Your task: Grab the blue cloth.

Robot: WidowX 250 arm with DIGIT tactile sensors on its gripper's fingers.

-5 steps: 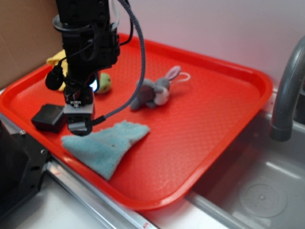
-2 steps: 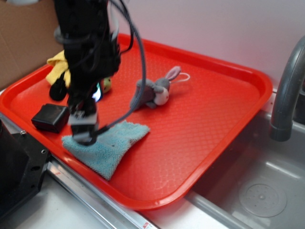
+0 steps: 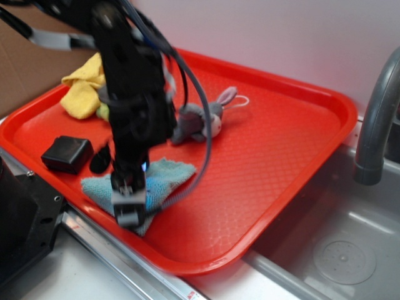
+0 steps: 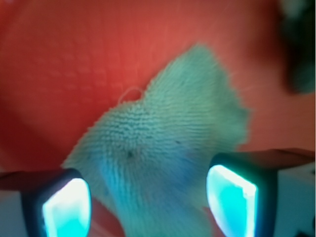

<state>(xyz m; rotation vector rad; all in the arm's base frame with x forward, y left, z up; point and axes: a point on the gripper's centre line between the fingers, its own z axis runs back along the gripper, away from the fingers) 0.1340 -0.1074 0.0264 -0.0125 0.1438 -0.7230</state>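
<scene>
The blue cloth (image 3: 164, 179) lies flat near the front edge of the red tray (image 3: 300, 162), with the claw (image 3: 127, 203) lowered over its middle. In the wrist view the claw (image 4: 148, 200) is seen spread open, one finger (image 4: 66, 207) at the left and the other at the right, with the cloth (image 4: 163, 148) filling the gap between them; nothing is gripped yet. Whether the fingertips already touch the terry cannot be told from the blurred exterior view.

Several things could go wrong from here. The claw is placed over the middle of the cloth, with plenty of it between the fingers, but the cloth could still slip out on lifting. If the fingers are closed too high, only loose pile would be caught. If the claw is driven too low, the tips could be pressed against the tray and the cloth dragged toward the rim. The bunny (image 3: 199, 122) and the yellow cloth (image 3: 84, 87) lie well apart and are unlikely to be disturbed, but the black block is close to the blue cloth's left corner.
</scene>
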